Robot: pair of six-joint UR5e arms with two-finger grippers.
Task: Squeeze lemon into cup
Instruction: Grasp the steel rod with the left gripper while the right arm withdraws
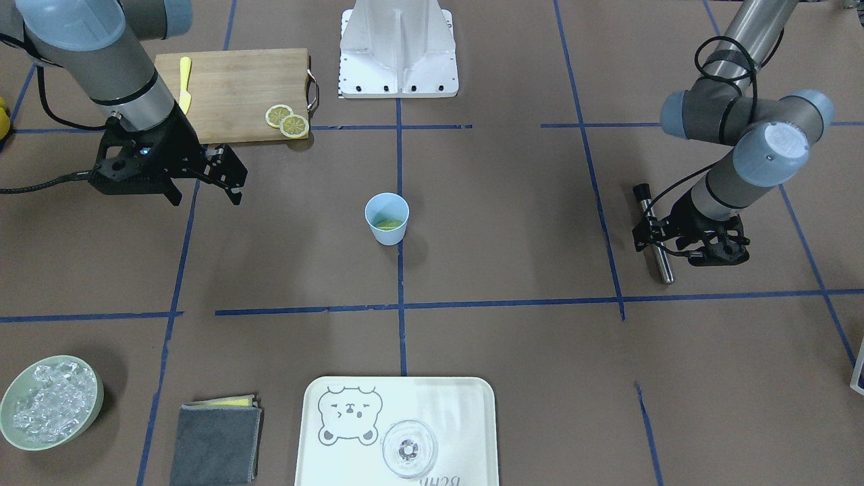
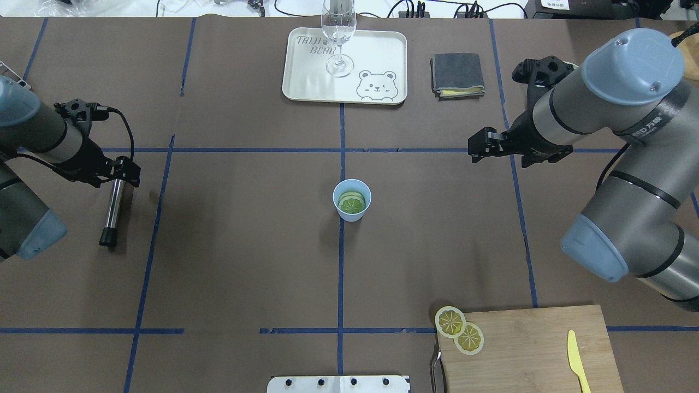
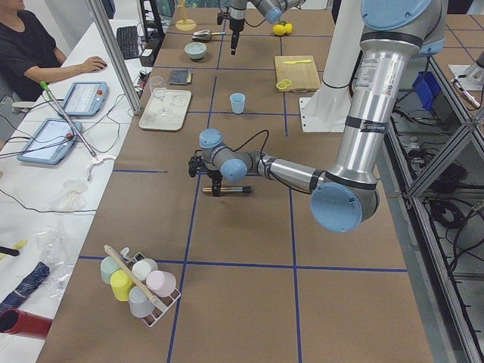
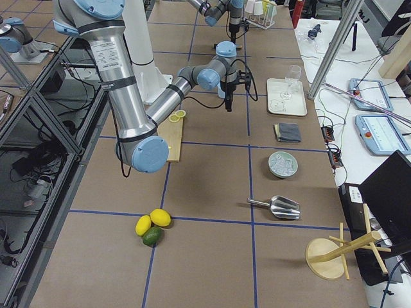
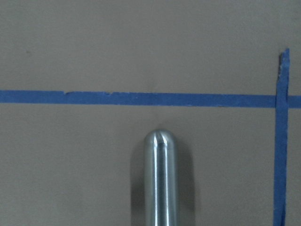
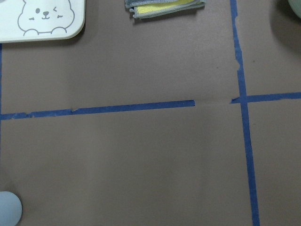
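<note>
The light-blue cup (image 2: 352, 200) stands upright at the table's middle, also in the front view (image 1: 387, 217). Lemon slices (image 2: 351, 203) lie inside it. Two more lemon slices (image 2: 459, 329) rest on the cutting board's corner (image 1: 287, 121). My right gripper (image 2: 474, 152) is open and empty, above the table well to the cup's right (image 1: 206, 192). My left gripper (image 2: 124, 170) is low at the far left, its fingers either side of a steel rod (image 2: 113, 207) lying on the table (image 5: 160, 179); it looks open.
A wooden cutting board (image 2: 535, 349) carries a yellow plastic knife (image 2: 578, 360). At the far edge are a white bear tray (image 2: 306, 82) with a clear glass (image 2: 339, 33) and a grey cloth (image 2: 457, 75). A green bowl of ice (image 1: 50, 401) is beside the cloth.
</note>
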